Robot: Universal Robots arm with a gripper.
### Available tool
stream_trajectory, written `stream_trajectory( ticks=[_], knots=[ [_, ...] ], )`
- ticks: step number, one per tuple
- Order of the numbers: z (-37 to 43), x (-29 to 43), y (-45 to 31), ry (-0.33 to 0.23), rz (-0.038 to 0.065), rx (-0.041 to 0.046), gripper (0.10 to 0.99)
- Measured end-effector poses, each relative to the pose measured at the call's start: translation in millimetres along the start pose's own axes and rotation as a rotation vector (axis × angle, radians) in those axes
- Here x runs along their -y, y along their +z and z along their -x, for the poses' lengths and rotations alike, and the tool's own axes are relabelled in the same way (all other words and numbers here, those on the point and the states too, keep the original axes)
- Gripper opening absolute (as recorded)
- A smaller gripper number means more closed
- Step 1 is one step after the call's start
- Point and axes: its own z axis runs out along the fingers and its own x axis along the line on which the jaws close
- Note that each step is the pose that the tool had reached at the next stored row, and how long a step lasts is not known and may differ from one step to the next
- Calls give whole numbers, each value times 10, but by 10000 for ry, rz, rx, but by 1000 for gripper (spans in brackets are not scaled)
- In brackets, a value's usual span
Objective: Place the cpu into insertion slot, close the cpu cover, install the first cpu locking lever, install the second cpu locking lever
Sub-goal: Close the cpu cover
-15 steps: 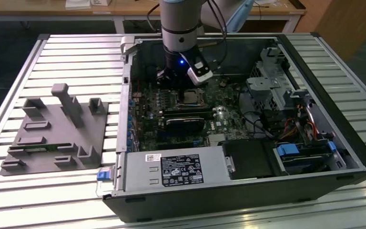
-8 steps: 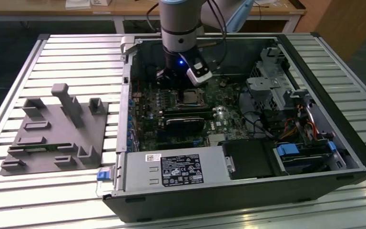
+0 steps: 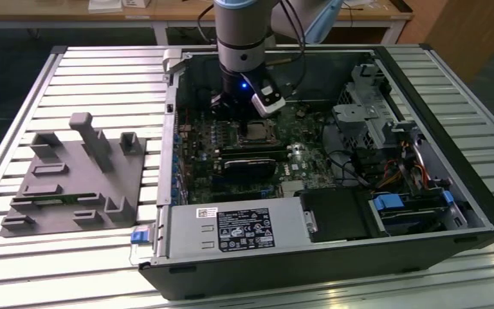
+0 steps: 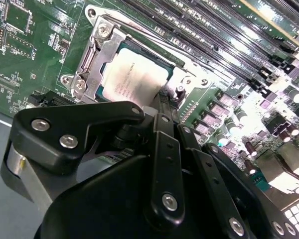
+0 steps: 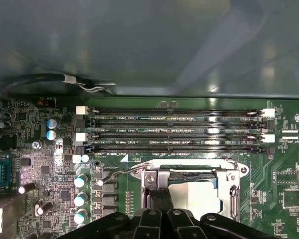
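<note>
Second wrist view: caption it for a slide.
Claw beside the cpu cover, which lies over the seated cpu.

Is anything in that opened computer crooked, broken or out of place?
Nothing looks damaged or spilled. The cpu lies flat and square, framed by the cpu cover, with the end effector right at the cover's edge. One thin wire lever angles out beside the cover; I cannot tell whether it is latched.

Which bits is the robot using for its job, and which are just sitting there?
For the job:
cpu
cpu cover
gripper

Just lying about:
grey power-supply box
memory slots
grey fixture block beside the case
</note>
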Motion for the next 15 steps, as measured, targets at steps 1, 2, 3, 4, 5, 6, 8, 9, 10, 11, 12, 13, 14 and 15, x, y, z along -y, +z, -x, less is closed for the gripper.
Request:
stream_trajectory(
  ticks=[1, 2, 3, 4, 5, 6, 8, 9, 10, 11, 12, 13, 14, 15],
  knots=[
    [2, 0, 0, -1, 1, -1, 106],
    [4, 1, 1, -2, 1, -1, 106],
    [6, 0, 1, -1, 2, 0, 106],
    [10, 0, 2, -1, 3, 1, 106],
    [15, 0, 3, -1, 4, 1, 106],
    [20, 0, 3, -1, 3, 1, 106],
    [32, 0, 4, -1, 2, 0, 106],
    [39, 0, 4, -1, 2, 0, 106],
    [44, 0, 4, -1, 2, 0, 106],
    [47, 0, 5, -1, 2, 0, 106],
    [47, 0, 5, 0, 2, 1, 106],
    [48, 0, 5, 1, 2, 1, 106],
    [48, -1, 2, 1, 1, 0, 106],
    [49, -1, -3, 0, 0, -1, 106]
  ],
)
